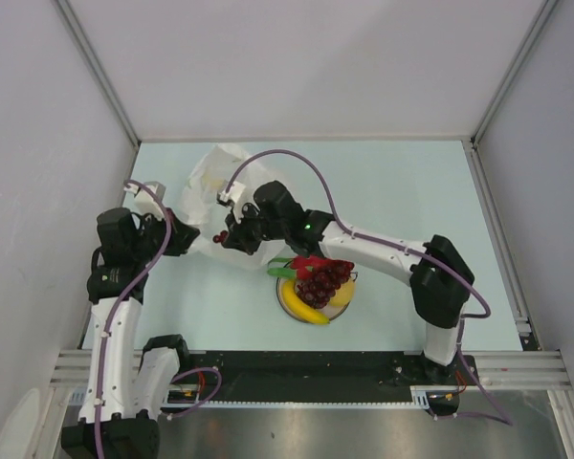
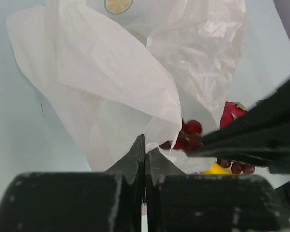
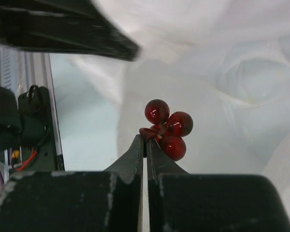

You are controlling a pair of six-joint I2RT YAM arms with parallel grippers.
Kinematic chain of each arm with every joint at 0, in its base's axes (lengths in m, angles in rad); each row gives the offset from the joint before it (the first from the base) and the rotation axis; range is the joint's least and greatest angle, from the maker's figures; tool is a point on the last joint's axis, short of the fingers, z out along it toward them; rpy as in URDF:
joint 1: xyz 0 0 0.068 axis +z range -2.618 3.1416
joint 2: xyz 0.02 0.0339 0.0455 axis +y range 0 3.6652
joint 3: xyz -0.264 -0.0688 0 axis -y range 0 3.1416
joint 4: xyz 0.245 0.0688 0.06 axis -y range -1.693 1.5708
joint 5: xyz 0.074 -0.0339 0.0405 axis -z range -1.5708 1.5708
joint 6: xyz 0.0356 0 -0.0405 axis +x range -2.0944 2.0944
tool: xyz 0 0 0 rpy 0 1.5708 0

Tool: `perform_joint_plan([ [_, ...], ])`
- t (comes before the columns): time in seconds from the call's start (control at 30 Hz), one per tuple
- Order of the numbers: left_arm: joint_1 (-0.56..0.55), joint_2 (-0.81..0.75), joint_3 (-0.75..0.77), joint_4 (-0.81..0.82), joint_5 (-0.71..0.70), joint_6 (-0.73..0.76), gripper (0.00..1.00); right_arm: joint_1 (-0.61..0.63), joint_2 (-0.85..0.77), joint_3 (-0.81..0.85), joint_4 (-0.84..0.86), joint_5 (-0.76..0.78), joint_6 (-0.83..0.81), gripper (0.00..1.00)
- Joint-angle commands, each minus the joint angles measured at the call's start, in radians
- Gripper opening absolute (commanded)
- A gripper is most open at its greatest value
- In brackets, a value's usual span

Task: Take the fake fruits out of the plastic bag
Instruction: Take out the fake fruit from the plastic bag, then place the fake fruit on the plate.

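The crinkly white plastic bag (image 1: 213, 178) lies at the back left, and my left gripper (image 1: 192, 239) is shut on its near edge (image 2: 135, 111). My right gripper (image 3: 145, 140) is shut on the stem of a small cluster of dark red grapes (image 3: 167, 127), held just off the bag's mouth (image 1: 223, 237). In the left wrist view this cluster (image 2: 187, 135) hangs beside the bag's flap. On the white plate (image 1: 283, 298) lie a banana (image 1: 304, 309), a larger grape bunch (image 1: 322, 280), a red fruit with green leaves (image 1: 304, 263) and a lemon (image 1: 344, 293).
Grey walls enclose the pale table on three sides. A metal rail (image 1: 306, 363) with the arm bases runs along the near edge. The plate stands right of the bag, under the right forearm (image 1: 373, 251).
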Motion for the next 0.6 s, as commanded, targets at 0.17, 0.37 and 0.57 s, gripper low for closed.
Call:
perform_joint_plan([
  [0.17,0.004,0.002,-0.006,0.133,0.000,-0.059,0.00,0.057,-0.225,-0.008,-0.282,-0.180,-0.340,0.00],
  [0.37,0.004,0.000,-0.041,0.217,0.010,-0.133,0.00,0.092,-0.328,-0.067,-0.502,0.035,-0.369,0.00],
  [0.57,0.006,0.015,-0.064,0.266,0.049,-0.168,0.00,0.138,-0.416,-0.185,-0.643,0.207,-0.502,0.00],
])
